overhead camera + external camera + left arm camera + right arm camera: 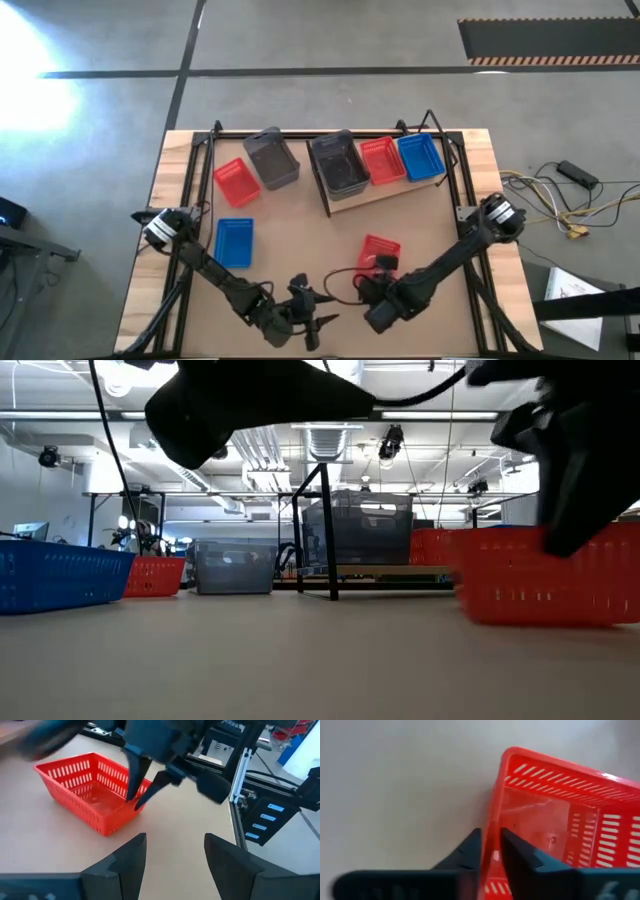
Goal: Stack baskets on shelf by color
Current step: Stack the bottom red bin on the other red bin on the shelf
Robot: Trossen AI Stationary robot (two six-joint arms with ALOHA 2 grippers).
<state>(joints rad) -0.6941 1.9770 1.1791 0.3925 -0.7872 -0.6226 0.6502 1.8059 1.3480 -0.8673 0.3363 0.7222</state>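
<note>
Pinching the red basket's rim, R arm's on it

L gripper (312,322) idles at 6 o'clock, fingers wide apart, empty. Red basket (379,255) sits around 5 o'clock on table; R gripper (490,851) has fingers clamped astride its near short wall, long axis running away toward shelf (385,192) at 12.
</note>
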